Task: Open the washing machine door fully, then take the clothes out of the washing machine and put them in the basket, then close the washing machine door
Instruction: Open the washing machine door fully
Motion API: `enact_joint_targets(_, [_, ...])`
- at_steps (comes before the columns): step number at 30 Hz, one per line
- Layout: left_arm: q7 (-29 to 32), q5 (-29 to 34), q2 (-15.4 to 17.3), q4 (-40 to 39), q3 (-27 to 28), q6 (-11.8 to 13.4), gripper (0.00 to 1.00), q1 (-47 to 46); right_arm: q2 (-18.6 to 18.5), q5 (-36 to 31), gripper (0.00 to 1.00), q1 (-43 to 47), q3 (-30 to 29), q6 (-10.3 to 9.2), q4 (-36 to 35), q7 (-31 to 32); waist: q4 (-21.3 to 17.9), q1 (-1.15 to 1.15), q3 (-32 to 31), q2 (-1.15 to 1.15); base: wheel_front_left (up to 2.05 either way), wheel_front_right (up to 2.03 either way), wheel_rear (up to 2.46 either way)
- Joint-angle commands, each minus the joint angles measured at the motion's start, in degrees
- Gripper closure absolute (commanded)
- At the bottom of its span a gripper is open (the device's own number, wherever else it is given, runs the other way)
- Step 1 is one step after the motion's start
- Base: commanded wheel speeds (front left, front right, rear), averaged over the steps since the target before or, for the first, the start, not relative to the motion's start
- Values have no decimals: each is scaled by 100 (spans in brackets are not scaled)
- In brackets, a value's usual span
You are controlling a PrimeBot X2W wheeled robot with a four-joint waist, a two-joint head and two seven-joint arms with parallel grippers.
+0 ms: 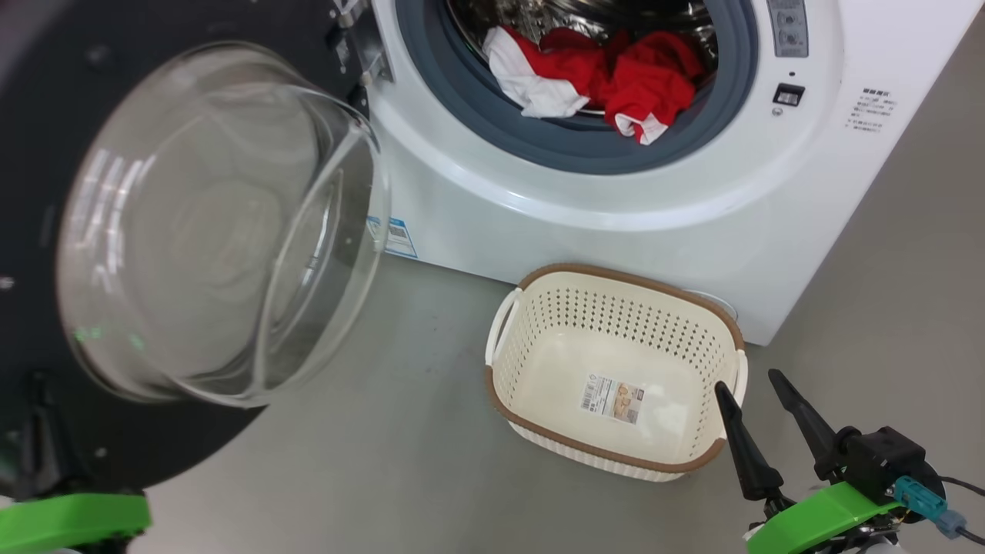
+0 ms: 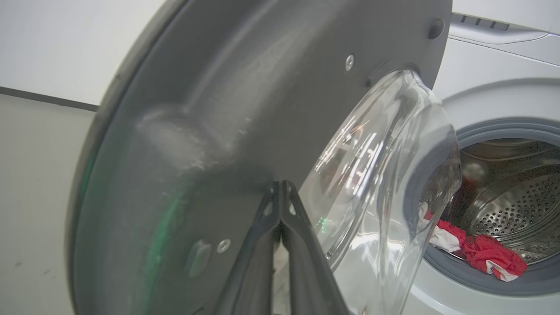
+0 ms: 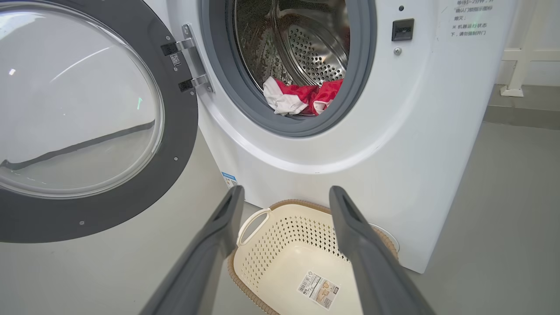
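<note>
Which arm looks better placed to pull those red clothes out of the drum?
Right. The right gripper is open and free near the basket, facing the clothes; the left gripper is shut close to the door.

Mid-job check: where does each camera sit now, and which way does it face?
Head view: on the head, facing forward and down at the open door, washer and basket; open right gripper lower right, green left-arm cover lower left.
Left wrist view: on the left wrist, looking along the shut left gripper at the door's inner face; drum at right.
Right wrist view: on the right wrist, looking between its open fingers over the basket at the washer front.
Shared: all three show the clothes in the drum.
</note>
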Motion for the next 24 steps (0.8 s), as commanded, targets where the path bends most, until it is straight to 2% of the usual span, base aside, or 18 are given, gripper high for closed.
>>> enact_joint_targets(1, [-53,109,184,-41,393,-46,100,-281,-59,-52,0,-208,112,37,-138,-52,-60,0,85,0,0,0,0])
enact_joint_targets(8, [-53,467,239,440,1118,-202,100,-802,-87,-79,0,-277,76,37,-157,-52,-138,0,225,0,0,0,0])
enact_joint_targets(14, [-53,628,423,899,1480,-248,100,-1166,-100,-90,0,-343,89,37,-152,-52,-206,0,290,0,0,0,0])
enact_joint_targets(24, [-53,611,440,963,1278,-255,100,-1098,-70,-84,0,-352,65,37,-142,-52,-259,0,192,0,0,0,0])
